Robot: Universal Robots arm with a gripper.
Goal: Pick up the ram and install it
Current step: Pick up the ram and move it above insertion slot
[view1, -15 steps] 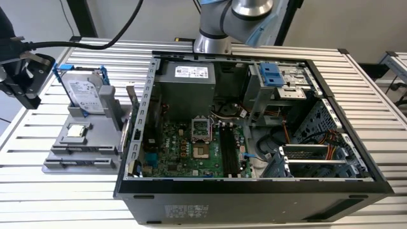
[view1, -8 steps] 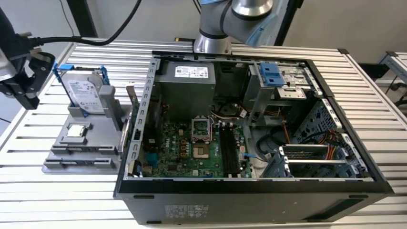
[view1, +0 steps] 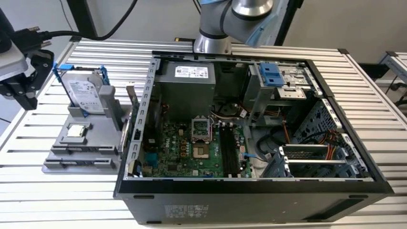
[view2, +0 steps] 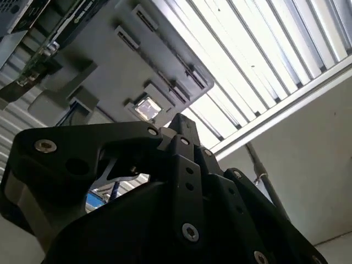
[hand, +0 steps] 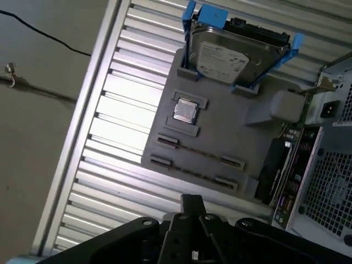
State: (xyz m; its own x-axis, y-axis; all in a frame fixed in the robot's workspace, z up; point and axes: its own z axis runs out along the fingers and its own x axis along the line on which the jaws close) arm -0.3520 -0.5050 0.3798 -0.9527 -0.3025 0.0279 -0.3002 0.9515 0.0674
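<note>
We see black gripper (hand: 191, 202) near grey plastic holder (hand: 220, 137), jaws pressed together, empty. Holder carries silver hard drive in blue frame (hand: 231, 58), upright.

bare slatted table (view1: 32, 191) lies open on the exterior view's left and near side of the grey holder (view1: 64, 160), where the gripper (hand: 192, 201) hangs. the upright hard drive (view1: 86, 93) blocks the holder's far end. the case (view1: 254, 202) is open-topped (walls all round); inside, the power supply (view1: 184, 90), drive cage (view1: 305, 162) and cables (view1: 270, 143) crowd the motherboard (view1: 184, 150).
</note>
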